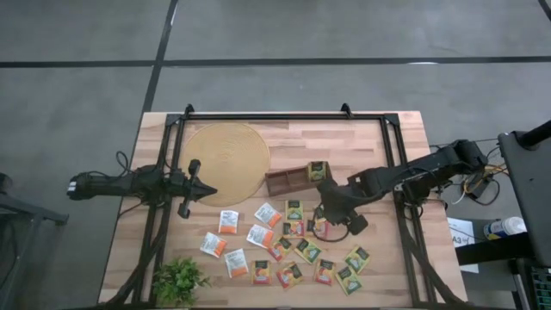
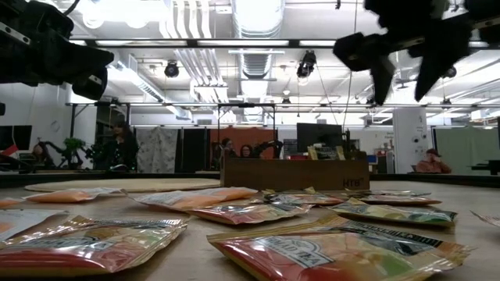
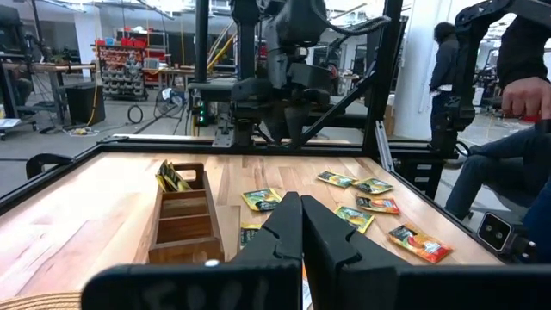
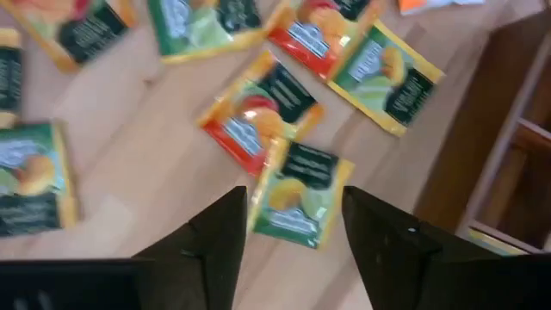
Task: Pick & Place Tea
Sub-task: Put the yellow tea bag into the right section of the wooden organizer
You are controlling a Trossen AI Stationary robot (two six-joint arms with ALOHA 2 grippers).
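While the arms hang over the worktop (image 1: 362,138), this is how things stand:

Right gripper (image 4: 293,228): fingers spread apart, holding nothing, poised well above the sachets beside the tray's end; a green and yellow sachet (image 4: 300,194) lies on the wood below the fingers.

Left gripper (image 3: 300,234): fingers pressed together, empty, waiting over the left part of the worktop beside the round woven mat (image 1: 225,161).

Tea sachets (image 1: 284,250): scattered flat across the near half of the worktop, green and yellow ones mixed with orange and red, the white ones lying further left.

Wooden tray (image 1: 297,178): near the worktop's middle, just right of the mat, with several green sachets (image 1: 318,170) standing in its right-end compartment.

Plant (image 1: 178,280): at the near left corner of the worktop.

Room beyond: people sit and stand in the workshop behind.
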